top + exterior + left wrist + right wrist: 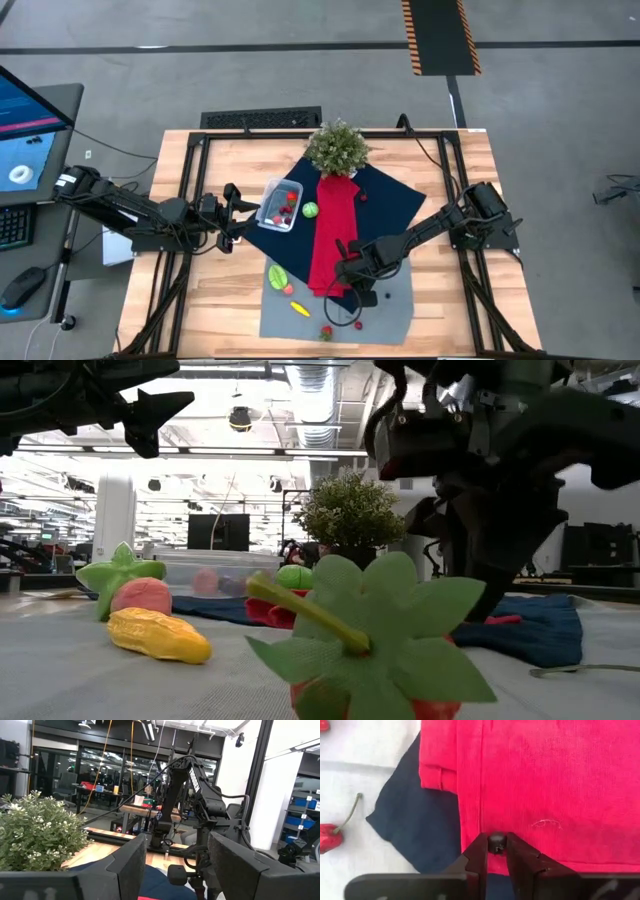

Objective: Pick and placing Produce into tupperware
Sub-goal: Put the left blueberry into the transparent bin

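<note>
Left arm: reaches in from the counter's (450, 300) left edge, pincer (240, 212) raised, fingers spread apart; right arm: angled in from the counter's right side, pincer (496, 851) pointing down, fingers pinched almost together.

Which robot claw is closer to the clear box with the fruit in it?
Left. The left claw sits right beside the clear box. The right claw is farther off, over the red cloth.

- We see a light wooden desk (200, 290) inside a black frame.
- On it we find a navy cloth (400, 200) and a grey mat (385, 305).
- A potted plant (337, 148) stands near its far edge.
</note>
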